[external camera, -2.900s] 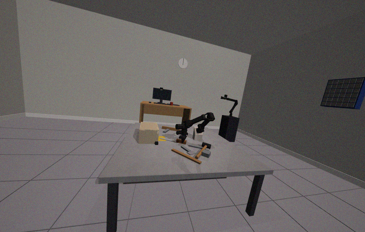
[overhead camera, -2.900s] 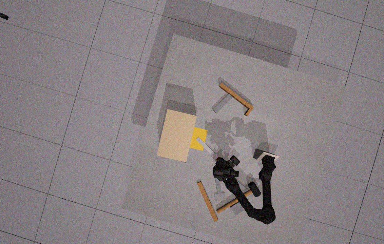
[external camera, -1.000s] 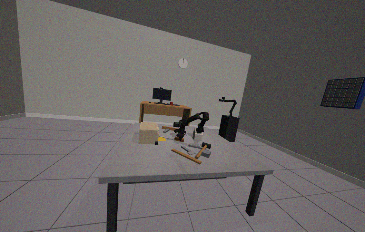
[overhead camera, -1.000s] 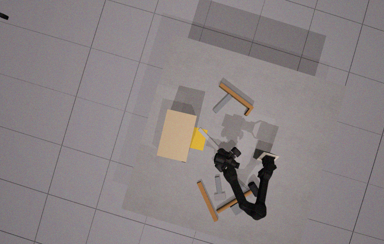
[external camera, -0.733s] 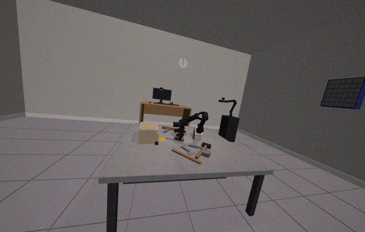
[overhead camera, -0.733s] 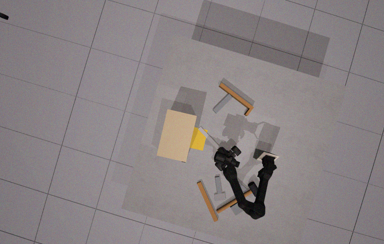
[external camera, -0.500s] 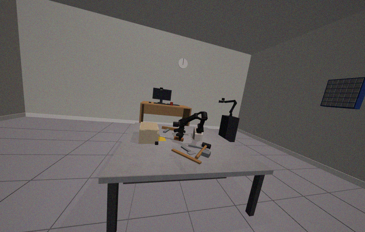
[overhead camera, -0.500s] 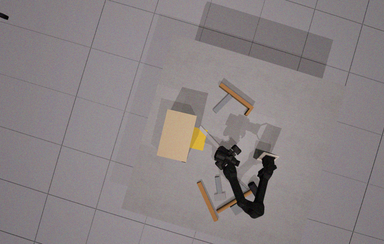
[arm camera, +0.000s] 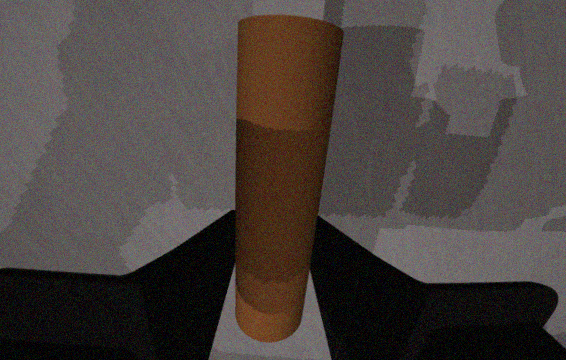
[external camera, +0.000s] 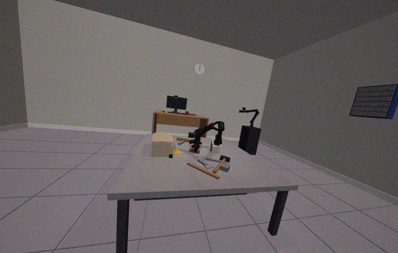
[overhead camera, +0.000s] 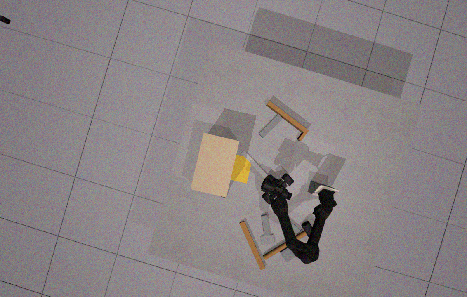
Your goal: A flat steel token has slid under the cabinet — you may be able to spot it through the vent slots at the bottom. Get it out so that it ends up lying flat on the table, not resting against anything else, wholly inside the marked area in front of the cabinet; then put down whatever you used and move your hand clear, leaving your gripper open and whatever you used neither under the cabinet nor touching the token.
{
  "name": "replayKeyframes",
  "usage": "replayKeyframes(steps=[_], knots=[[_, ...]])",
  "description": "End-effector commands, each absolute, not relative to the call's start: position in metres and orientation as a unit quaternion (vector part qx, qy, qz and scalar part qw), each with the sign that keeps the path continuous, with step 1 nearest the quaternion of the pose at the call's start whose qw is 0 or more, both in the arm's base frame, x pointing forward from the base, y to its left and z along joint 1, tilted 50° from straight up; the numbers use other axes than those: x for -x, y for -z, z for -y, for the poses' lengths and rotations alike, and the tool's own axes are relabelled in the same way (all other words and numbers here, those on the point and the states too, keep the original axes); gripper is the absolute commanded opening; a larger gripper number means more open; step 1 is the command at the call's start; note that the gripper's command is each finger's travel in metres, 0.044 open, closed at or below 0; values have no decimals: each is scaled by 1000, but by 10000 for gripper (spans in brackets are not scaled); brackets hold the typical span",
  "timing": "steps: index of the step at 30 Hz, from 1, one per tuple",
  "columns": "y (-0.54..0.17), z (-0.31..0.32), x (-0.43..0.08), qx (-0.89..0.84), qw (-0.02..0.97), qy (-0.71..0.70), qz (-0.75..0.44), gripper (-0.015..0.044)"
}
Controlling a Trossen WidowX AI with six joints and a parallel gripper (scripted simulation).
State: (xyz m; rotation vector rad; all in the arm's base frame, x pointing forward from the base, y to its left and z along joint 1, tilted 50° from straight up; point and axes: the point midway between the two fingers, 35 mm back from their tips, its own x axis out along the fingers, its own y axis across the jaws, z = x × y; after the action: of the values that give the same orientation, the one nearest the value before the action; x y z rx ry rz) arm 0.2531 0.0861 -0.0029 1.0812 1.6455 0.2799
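Note:
The tan cabinet [overhead camera: 213,166] [external camera: 162,145] stands on the table, with the yellow marked area [overhead camera: 240,175] [external camera: 177,151] along its front edge. No token can be made out in any view; the vent slots are not visible. My gripper [arm camera: 273,220] [external camera: 195,150] is shut on the orange handle [arm camera: 280,165] [external camera: 192,150] of a tool with a long thin grey blade [overhead camera: 256,164]. The blade reaches toward the cabinet, and its tip is by the upper corner of the marked area in the overhead view. Whether the tip touches the table is unclear.
An orange bar [overhead camera: 286,116] with grey parts lies beyond the arm. An orange stick [overhead camera: 252,244] [external camera: 202,170], a black-headed mallet [external camera: 224,158] and a grey T-shaped piece [overhead camera: 267,238] lie on the near side. A small black block [external camera: 170,156] is by the cabinet's near corner.

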Motion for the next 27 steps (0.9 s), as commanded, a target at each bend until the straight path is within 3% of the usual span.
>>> replayKeyframes(steps=[1,27], knots=[[7,-81,-257,-457,547,-116,-692,0],[25,-64,-263,-457,547,-115,-692,0]])
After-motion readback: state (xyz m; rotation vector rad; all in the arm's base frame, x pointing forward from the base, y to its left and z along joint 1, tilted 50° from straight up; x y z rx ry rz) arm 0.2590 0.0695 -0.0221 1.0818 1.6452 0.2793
